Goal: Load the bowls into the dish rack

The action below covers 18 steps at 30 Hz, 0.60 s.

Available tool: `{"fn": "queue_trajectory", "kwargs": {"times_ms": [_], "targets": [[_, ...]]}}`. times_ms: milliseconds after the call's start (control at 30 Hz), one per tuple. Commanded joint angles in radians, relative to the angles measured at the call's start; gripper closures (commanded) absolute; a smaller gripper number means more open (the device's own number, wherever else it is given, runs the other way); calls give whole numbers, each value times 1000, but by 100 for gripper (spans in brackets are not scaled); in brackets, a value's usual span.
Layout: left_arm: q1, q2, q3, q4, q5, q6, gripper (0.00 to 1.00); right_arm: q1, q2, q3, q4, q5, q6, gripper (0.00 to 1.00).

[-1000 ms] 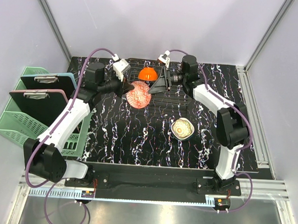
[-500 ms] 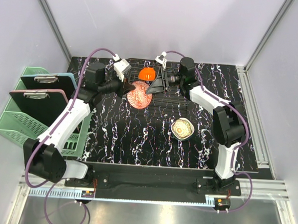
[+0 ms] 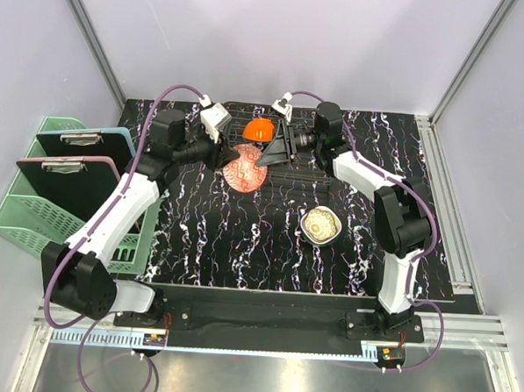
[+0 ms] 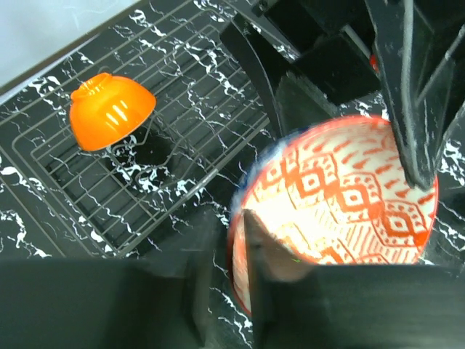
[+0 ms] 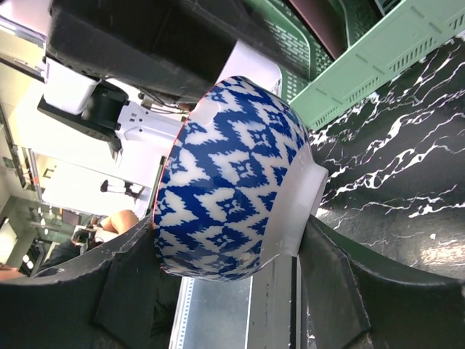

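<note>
Red-patterned bowl (image 4: 341, 196) in right hand, between opening fingers of left hand

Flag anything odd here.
One patterned bowl hangs on edge near the dish rack, held by the right gripper while the left gripper opens around its rim. The orange bowl lies upside down on the rack.

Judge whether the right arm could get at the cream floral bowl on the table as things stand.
Probably not yet: the right claw holds the patterned bowl that the left claw is releasing; the cream bowl itself lies unobstructed.
</note>
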Motion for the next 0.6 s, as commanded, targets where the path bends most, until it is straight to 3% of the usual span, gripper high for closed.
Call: {"fn": "queue_trajectory", "kwargs": {"times_ms": [0,100,167,300,333,400,500,567], "targets": [[-5,-17,14,59,-25,32,55,15,-50,1,6,-23,-22,100],[-5,-25,11,44,-45,54,42,11,-53,30,-161,2,-152,100],[-3,-31,9,31,-61,62,39,11,-56,84,-402,41,-345,100],[17,-49,-8,-1,-70,75,29,3,-58,145,-609,113,-504,100],[26,-63,-23,-3,-71,75,24,1,-58,208,-772,168,-572,100],[67,-77,-38,-6,-61,69,19,1,-56,257,-876,232,-725,100],[141,-94,-64,-22,-26,65,2,1,-58,360,-1051,377,-869,100],[190,-101,-84,-35,-9,65,1,1,-58,432,-1138,501,-945,100]]}}
